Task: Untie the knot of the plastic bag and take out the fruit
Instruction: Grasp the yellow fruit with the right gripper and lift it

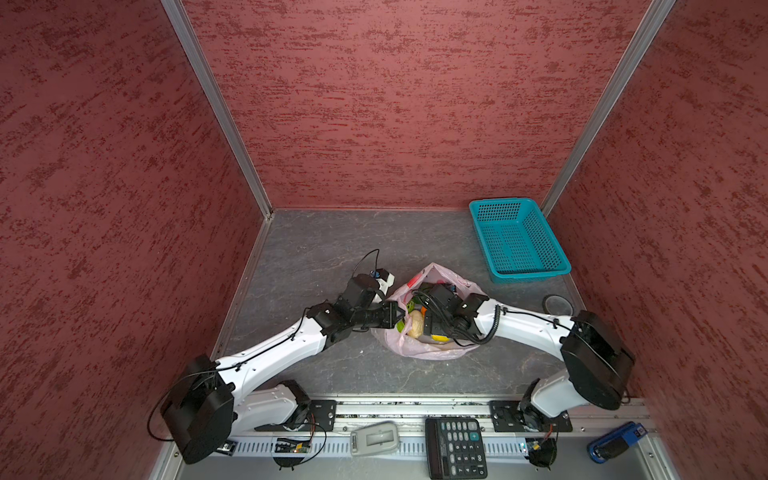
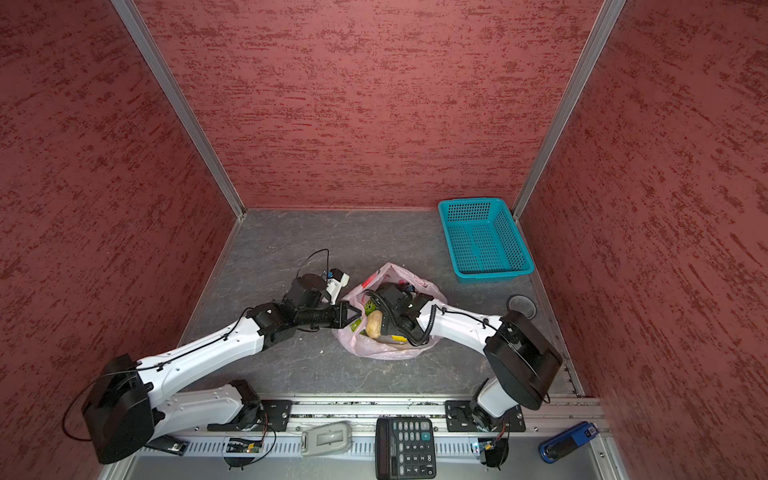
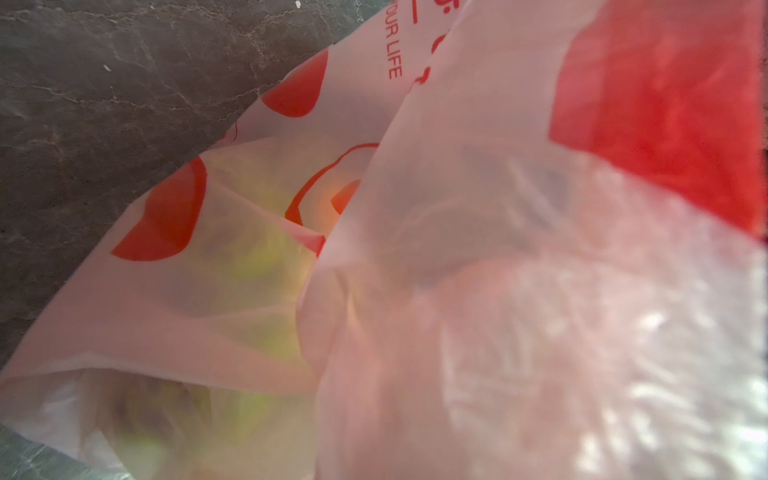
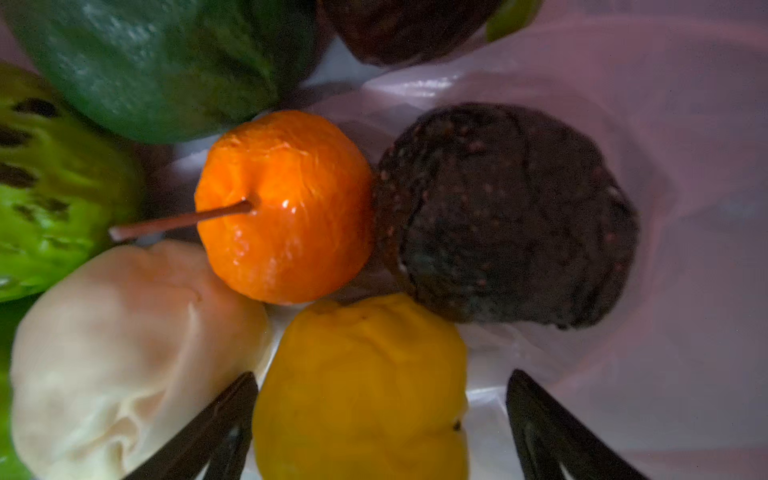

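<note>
Your right gripper has its two dark fingers spread wide on either side of the yellow fruit. One tip is just beside it and the other stands apart, so nothing is clamped. Only the right wrist view shows you this. It also shows the stemmed orange fruit against the dark brown fruit, with the cream fruit, the dark green fruit and the light green fruit crowded round, all inside the plastic bag.

In both top views that gripper is hidden under its own wrist, which reaches down into the bag's open mouth.

Your left gripper is clenched on the bag's left rim, as both top views show. The left wrist view gives you only pink film and red print close up, with the fingers out of sight.

The bag sits mid-table. The teal basket lies well apart, by the far right corner.
</note>
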You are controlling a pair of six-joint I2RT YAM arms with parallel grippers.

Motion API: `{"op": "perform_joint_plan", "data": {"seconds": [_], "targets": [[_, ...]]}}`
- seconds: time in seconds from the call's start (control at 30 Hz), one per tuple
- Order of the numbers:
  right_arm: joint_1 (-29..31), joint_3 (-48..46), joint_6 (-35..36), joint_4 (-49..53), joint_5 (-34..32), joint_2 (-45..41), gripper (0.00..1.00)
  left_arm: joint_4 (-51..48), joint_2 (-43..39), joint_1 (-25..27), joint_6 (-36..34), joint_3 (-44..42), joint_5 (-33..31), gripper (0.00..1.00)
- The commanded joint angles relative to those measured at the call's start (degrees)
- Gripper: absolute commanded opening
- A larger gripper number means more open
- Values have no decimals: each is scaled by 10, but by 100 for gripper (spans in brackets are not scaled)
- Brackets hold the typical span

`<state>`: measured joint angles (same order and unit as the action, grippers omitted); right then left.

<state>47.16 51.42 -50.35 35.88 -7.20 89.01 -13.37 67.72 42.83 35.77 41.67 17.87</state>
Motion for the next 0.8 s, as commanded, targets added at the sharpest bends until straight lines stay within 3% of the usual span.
{"op": "perform_joint_plan", "data": {"seconds": [0.0, 0.27, 0.37, 0.77], "targets": [[-2, -12, -2, -36, -14, 4, 87, 13, 7, 2, 2, 18, -4, 0], [-1, -23, 6, -43, -3, 6, 59, 18, 11, 2, 4, 17, -7, 0], [0, -20, 8, -42, 4, -3, 53, 14, 11, 2, 4, 18, -9, 0], [47, 60, 54, 30, 60, -62, 45, 16, 20, -3, 2, 34, -12, 0]]}}
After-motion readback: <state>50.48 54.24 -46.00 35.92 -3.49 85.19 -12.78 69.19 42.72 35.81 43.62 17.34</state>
